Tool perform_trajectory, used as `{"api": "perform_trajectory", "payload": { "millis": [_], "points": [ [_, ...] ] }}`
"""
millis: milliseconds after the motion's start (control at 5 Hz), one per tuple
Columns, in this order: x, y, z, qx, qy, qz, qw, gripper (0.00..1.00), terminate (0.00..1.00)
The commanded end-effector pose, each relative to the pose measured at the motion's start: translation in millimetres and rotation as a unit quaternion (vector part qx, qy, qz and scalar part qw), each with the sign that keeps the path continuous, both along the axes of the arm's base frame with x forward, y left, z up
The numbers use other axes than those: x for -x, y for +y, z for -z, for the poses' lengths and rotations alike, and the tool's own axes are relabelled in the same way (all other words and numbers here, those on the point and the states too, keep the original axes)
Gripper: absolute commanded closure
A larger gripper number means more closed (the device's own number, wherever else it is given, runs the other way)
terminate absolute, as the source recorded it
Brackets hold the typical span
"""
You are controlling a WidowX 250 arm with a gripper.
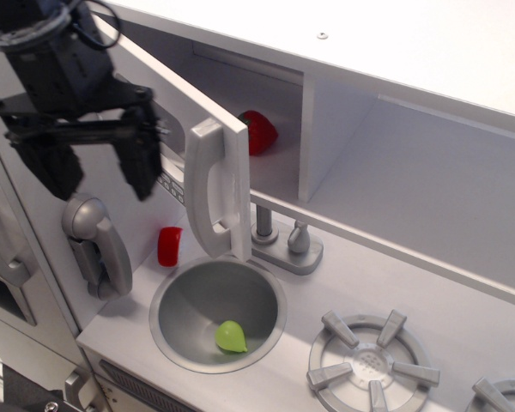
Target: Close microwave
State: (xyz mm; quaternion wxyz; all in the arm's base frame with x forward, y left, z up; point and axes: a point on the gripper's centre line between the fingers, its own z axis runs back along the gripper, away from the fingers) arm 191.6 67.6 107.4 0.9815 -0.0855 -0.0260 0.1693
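My claw [99, 176] hangs with its fingers spread apart, gripping nothing, left of the microwave [219, 159] door. The door stands partly ajar, grey handle [208, 193] facing near, a strawberry [259, 130] visible inside behind its edge.

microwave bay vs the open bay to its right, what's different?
The microwave has a hinged door with a grey vertical handle, now partly swung out; the right bay has no door. The microwave holds a red strawberry, half hidden behind the door edge; the right bay shows nothing inside. The right bay looks wider. Both are white and sit under the same top panel, split by one divider.
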Motion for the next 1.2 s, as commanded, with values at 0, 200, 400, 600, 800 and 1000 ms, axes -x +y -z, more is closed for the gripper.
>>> {"api": "perform_trajectory", "payload": {
  "millis": [0,200,400,600,800,1000],
  "points": [
    [-32.7,30.7,-12.3,-0.039,-0.045,-0.056,0.9967,0.00,0.00],
    [-48.9,28.1,-12.7,-0.037,-0.050,-0.066,0.9958,0.00,0.00],
    [-64.2,15.8,-14.3,-0.029,-0.057,-0.073,0.9953,0.00,0.00],
    [-77.2,7.6,-18.1,-0.022,-0.070,-0.080,0.9941,0.00,0.00],
    [-79.8,-2.4,-15.6,-0.022,-0.075,-0.086,0.9932,0.00,0.00],
    [-87.8,-6.6,-13.2,-0.024,-0.077,-0.094,0.9922,0.00,0.00]
  ]
}}
